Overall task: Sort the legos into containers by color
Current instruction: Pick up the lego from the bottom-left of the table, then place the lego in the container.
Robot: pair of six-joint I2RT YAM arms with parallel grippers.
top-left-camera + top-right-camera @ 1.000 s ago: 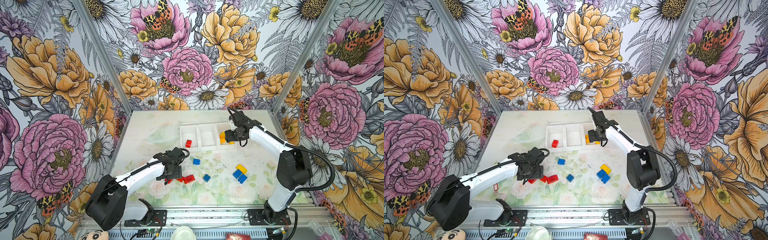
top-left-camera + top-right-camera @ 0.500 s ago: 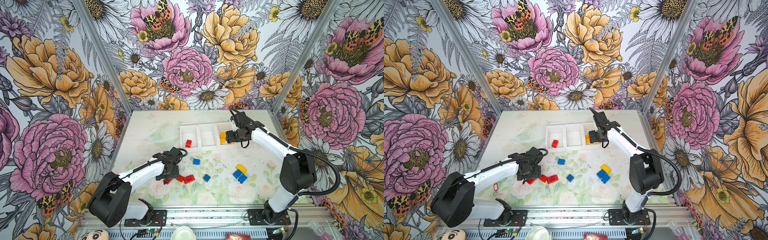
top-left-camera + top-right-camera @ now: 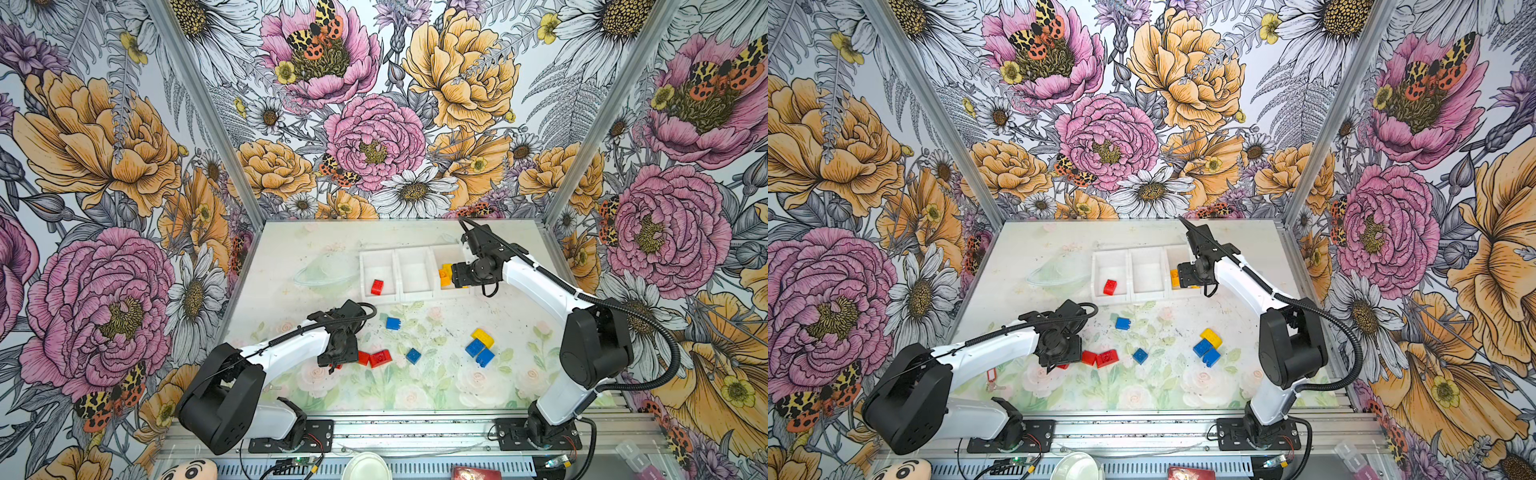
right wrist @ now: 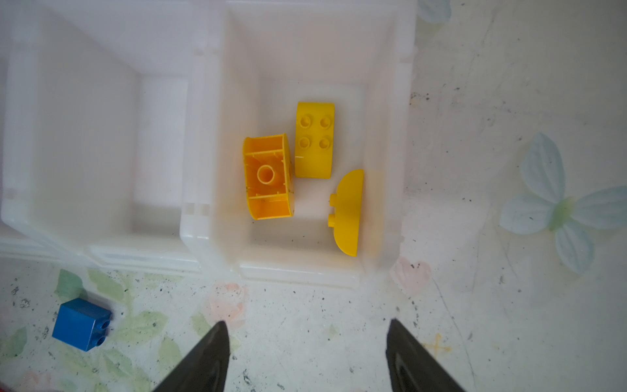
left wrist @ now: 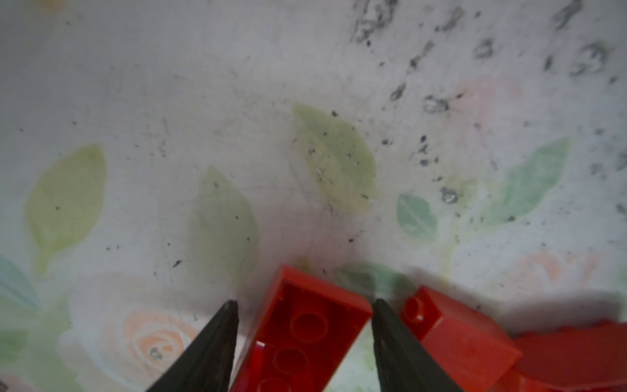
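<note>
The left fingers (image 5: 217,346) stand spread on either side of an upturned red lego (image 5: 305,329) toward the front-left of the tabletop (image 5: 169,101), not clamping it. The right fingers (image 4: 203,359) are spread and empty just before the right-end bin of the containers (image 4: 298,271), where three yellow legos (image 4: 314,139) lie.

Bright, even light; soft shadows; left wrist view blurred, perhaps too close.
</note>
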